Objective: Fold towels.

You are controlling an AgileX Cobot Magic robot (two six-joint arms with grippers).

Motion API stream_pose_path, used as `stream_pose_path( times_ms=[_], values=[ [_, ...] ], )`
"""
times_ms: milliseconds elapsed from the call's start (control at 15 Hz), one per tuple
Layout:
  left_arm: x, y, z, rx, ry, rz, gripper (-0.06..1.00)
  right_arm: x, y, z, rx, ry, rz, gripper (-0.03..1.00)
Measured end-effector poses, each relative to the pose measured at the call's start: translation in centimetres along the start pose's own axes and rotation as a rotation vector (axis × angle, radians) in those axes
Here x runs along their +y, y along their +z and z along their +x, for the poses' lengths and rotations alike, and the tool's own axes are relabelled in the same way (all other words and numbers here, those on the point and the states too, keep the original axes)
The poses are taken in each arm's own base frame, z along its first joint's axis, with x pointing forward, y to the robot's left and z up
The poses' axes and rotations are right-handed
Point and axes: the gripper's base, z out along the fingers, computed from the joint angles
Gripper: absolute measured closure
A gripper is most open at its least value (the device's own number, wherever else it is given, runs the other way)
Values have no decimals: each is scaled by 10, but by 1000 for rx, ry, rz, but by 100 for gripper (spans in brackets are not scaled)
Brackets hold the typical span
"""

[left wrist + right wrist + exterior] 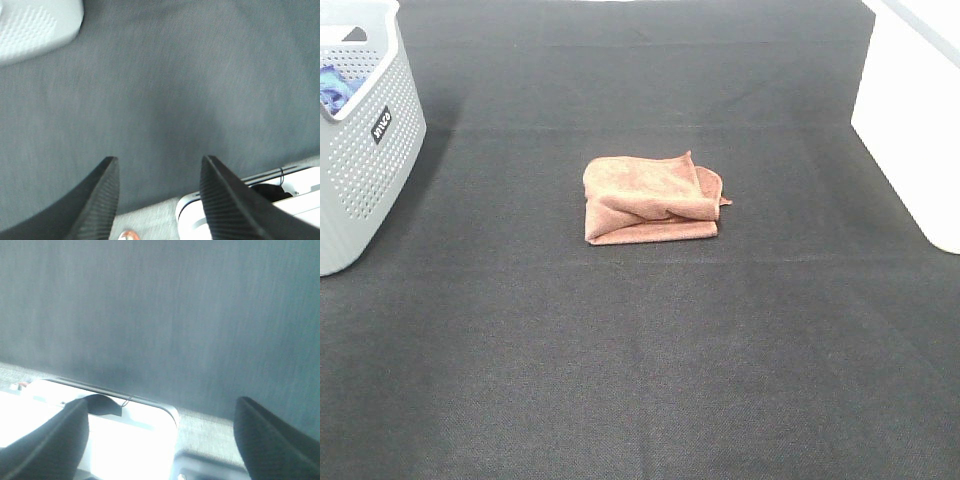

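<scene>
Since neither arm reaches into the overhead view, the black table lies open, with the grey basket at its left edge and a white bin at the right. The towel, folded into a loose bundle, sits mid-table, well away from both jaws. The left gripper and right gripper are spread wide with nothing between them, probably drawn back after letting go.
</scene>
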Motion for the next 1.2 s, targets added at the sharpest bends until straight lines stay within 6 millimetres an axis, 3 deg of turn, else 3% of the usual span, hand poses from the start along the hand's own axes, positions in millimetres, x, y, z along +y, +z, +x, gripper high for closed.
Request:
stream_pose_path(
  times_ms=[133,267,467,867,1200],
  values=[
    [16,-13,50,-131,-5,36,46,-2,-7,38,-119,-23,8,21],
    [25,-22,77,-244,27,62,46,-3,-14,57,-236,-60,18,21],
    [31,-22,101,-368,125,73,46,-4,-15,77,-366,-146,35,21],
    [24,-2,100,-409,202,112,46,-6,-6,79,-416,-158,40,21],
    [21,-1,101,-415,312,126,46,-6,-6,79,-415,-157,40,21]
  ],
)
